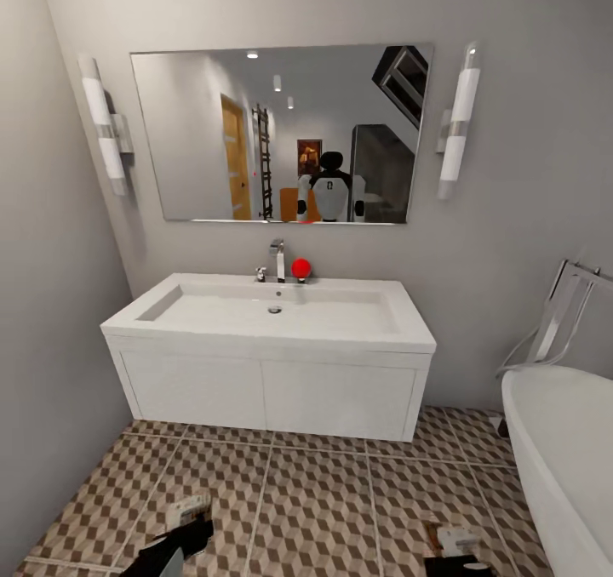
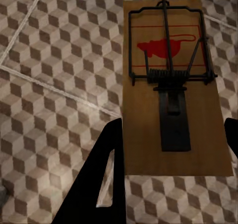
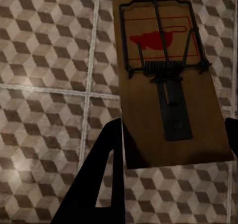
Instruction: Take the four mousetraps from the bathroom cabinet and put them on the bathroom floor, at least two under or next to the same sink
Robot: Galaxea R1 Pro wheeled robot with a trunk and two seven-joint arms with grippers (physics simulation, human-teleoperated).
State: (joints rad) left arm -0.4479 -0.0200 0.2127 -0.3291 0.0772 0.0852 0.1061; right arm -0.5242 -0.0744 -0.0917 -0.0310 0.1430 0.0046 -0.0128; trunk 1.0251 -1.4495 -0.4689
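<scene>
above bathroom floor (image 2: pixel 44 85), each gripper (image 2: pixel 171 149) grips 1 mousetrap (image 2: pixel 173 85).

Both arms low, each hand loaded

The left hand (image 1: pixel 183 530) sits at the near left of the head view, its dark fingers (image 2: pixel 101 177) clamped either side of a mousetrap (image 2: pixel 173 85). The right hand (image 1: pixel 460 551) mirrors it at the near right, black fingers (image 3: pixel 101 177) gripping a second mousetrap (image 3: pixel 166 80), both pointing down.
</scene>
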